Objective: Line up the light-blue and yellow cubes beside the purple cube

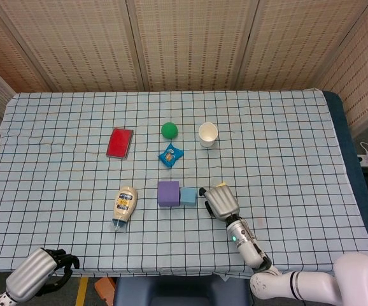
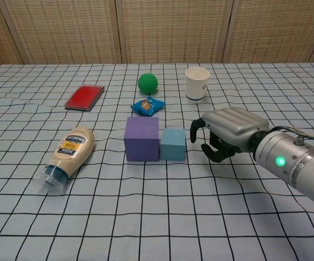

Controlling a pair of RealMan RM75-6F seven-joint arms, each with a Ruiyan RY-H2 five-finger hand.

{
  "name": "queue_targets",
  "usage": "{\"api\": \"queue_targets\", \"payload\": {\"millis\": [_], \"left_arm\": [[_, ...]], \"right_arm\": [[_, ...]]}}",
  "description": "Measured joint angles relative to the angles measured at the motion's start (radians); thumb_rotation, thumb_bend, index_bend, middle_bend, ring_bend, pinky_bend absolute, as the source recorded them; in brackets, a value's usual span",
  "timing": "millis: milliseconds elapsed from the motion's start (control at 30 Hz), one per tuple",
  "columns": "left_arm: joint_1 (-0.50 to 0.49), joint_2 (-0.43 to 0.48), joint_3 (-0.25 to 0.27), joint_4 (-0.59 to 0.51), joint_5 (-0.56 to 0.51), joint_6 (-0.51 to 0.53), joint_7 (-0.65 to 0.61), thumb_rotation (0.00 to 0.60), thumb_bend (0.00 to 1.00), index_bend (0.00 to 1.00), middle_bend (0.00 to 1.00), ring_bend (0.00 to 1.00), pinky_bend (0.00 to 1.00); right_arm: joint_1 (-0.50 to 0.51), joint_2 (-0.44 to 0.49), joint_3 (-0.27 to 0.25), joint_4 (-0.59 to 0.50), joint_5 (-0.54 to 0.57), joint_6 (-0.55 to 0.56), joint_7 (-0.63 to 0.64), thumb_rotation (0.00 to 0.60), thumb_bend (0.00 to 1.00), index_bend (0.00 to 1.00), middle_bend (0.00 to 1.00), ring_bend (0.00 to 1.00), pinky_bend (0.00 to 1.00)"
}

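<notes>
The head view alone shows the yellow cube (image 1: 223,187), peeking out just past the right robot hand (image 1: 220,201); the chest view hides it. That hand's fingers are curled in, holding nothing, just right of the light-blue cube (image 2: 173,144), which touches the purple cube (image 2: 142,138). The left robot hand (image 1: 36,271), curled, hangs off the table's (image 1: 298,159) near edge. Whether the paper cup (image 1: 208,134) beyond holds anything is unclear.

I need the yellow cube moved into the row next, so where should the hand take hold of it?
Only a corner of the yellow cube shows behind the right hand. Probably come from above and pinch its two side faces: the cube sits flat and apart from the light-blue cube, with bare cloth around it.
</notes>
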Motion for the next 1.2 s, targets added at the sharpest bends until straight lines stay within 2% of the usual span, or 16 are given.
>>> {"api": "queue_targets", "payload": {"millis": [833, 1200], "left_arm": [[0.000, 0.001, -0.002, 0.001, -0.001, 0.005, -0.005, 0.600, 0.52, 0.49, 0.61, 0.56, 0.78], [0.000, 0.002, -0.001, 0.001, 0.000, 0.006, -0.009, 0.600, 0.52, 0.49, 0.61, 0.56, 0.78]], "right_arm": [[-0.019, -0.056, 0.004, 0.102, -0.124, -0.037, 0.167, 0.600, 0.52, 0.35, 0.96, 0.85, 0.89], [-0.030, -0.067, 0.013, 0.132, -0.148, -0.046, 0.200, 0.600, 0.52, 0.35, 0.96, 0.85, 0.89]]}}
